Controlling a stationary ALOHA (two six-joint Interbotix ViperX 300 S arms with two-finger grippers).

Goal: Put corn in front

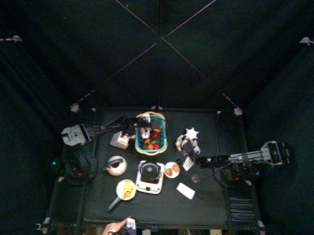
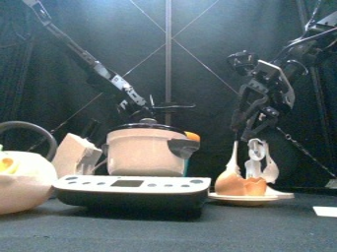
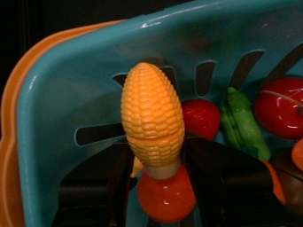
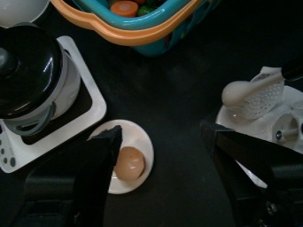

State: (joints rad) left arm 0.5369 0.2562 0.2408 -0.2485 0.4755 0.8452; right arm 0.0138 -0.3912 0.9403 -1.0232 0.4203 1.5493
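Observation:
The corn (image 3: 154, 111) is a bright-yellow cob standing upright between my left gripper's jaws, in front of the slotted wall of the teal basket (image 3: 71, 106). My left gripper (image 3: 160, 173) is shut on the corn's lower end, at the basket's left rim in the top view (image 1: 131, 139). Inside the basket lie red fruits and a green piece. My right gripper (image 4: 172, 164) is open and empty, hanging above a small white plate (image 4: 140, 142) that carries a brown egg-like piece. The corn does not show in the front view.
A pot on a white base (image 2: 145, 148) stands at the front middle. A white teapot (image 2: 20, 179) is at the front left, and the small plate (image 2: 250, 196) at the front right. A small frying pan holding yellow food (image 1: 127, 190) and a white-bladed knife (image 1: 186, 190) lie near the table's front.

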